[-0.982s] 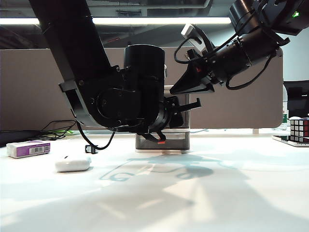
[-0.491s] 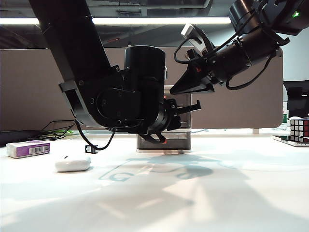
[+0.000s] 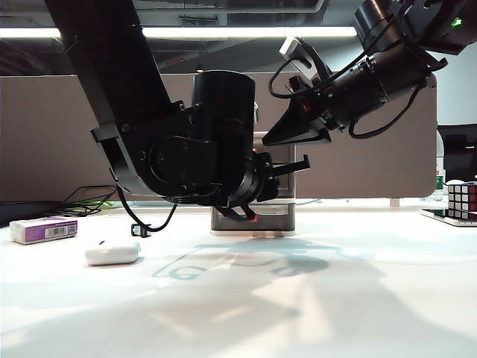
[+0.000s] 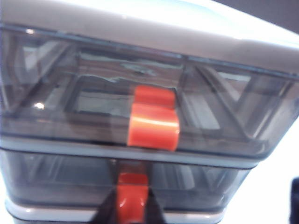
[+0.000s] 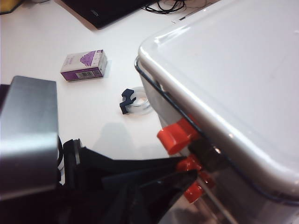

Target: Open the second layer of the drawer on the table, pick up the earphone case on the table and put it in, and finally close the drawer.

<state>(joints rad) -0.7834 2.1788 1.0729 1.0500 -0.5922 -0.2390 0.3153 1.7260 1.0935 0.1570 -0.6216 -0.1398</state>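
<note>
The drawer (image 3: 270,221) stands at mid-table behind my left arm, and its white top (image 5: 233,70) fills the upper right of the right wrist view. My left gripper (image 4: 132,206) is shut on the red-orange tab (image 4: 132,189) of the second layer of the drawer (image 4: 56,182), one black finger pressed to each side. That layer sits pushed in, below the top drawer's tab (image 4: 153,123). In the exterior view this gripper (image 3: 247,213) meets the cabinet front. My right gripper (image 3: 266,141) hovers in front of the cabinet, its jaws merged into one dark wedge. The earphone case (image 3: 112,252) lies on the table (image 3: 335,298) at the left, untouched.
A white-and-purple box (image 3: 43,229) lies far left, also in the right wrist view as the box (image 5: 84,65). A small black clip (image 5: 127,100) rests by a clear tape ring (image 5: 141,106). Cables (image 3: 86,200) run behind, and a Rubik's cube (image 3: 462,200) stands far right.
The left gripper's fingers have drawn in slightly around the red tab. Both arms and the earphone case have kept still.
</note>
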